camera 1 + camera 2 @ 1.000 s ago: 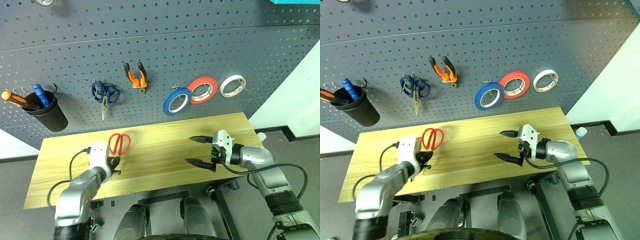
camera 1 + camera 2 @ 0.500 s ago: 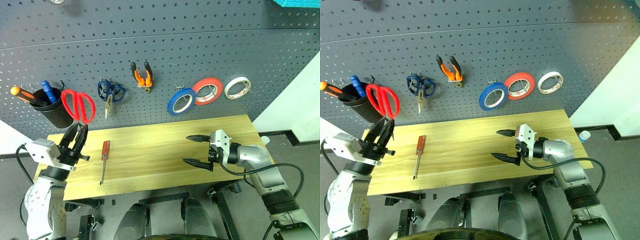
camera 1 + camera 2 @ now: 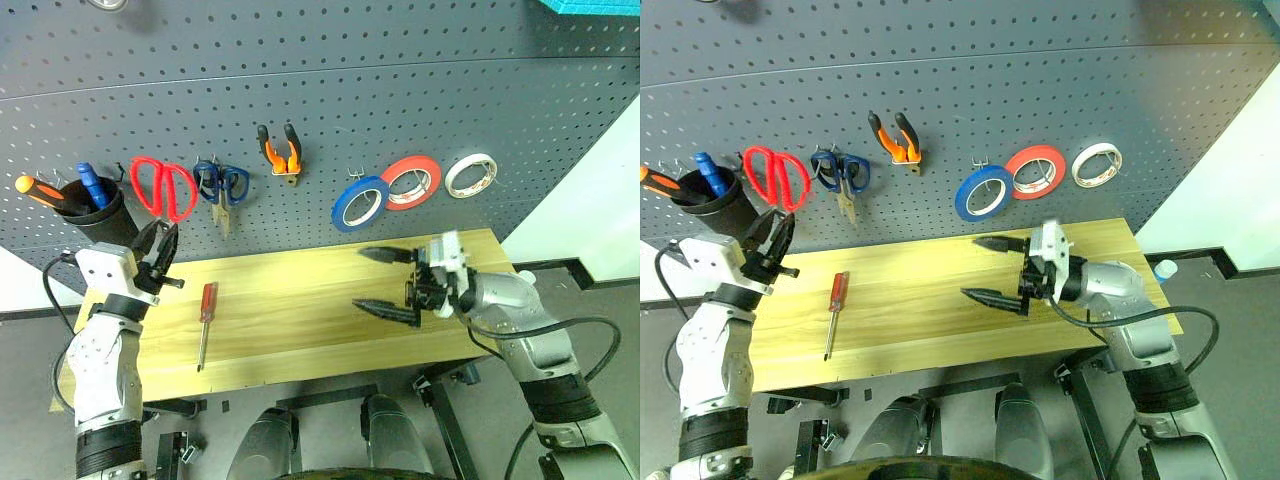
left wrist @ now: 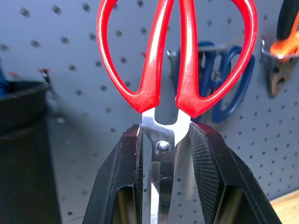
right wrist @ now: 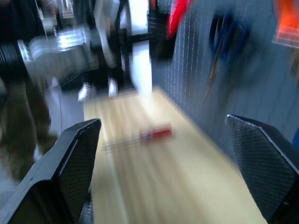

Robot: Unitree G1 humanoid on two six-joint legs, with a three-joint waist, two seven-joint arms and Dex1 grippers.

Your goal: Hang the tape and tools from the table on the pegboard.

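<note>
My left gripper (image 3: 160, 240) is shut on the blades of the red-handled scissors (image 3: 160, 188), holding them upright against the pegboard (image 3: 420, 90), between the black cup and the blue-handled scissors. In the left wrist view the fingers (image 4: 128, 158) clamp the blades at the pivot, red loops (image 4: 177, 51) above. A slim red-handled screwdriver (image 3: 206, 305) lies on the table (image 3: 300, 330) at the left. My right gripper (image 3: 360, 278) hangs open over the table's right half, pointing left, nothing in it. The blue tape (image 3: 357, 203) and the orange-and-black pliers (image 3: 280, 150) hang on the board.
A black cup (image 3: 95, 212) with an orange and a blue screwdriver hangs at the board's left. Blue-handled scissors (image 3: 222, 186) hang right beside the red ones. A red-orange roll (image 3: 410, 182) and a white roll (image 3: 468, 175) hang right of the blue tape.
My left gripper has lifted the red scissors off the table and up to the pegboard, uncovering the screwdriver. My right gripper has risen, staying open.
</note>
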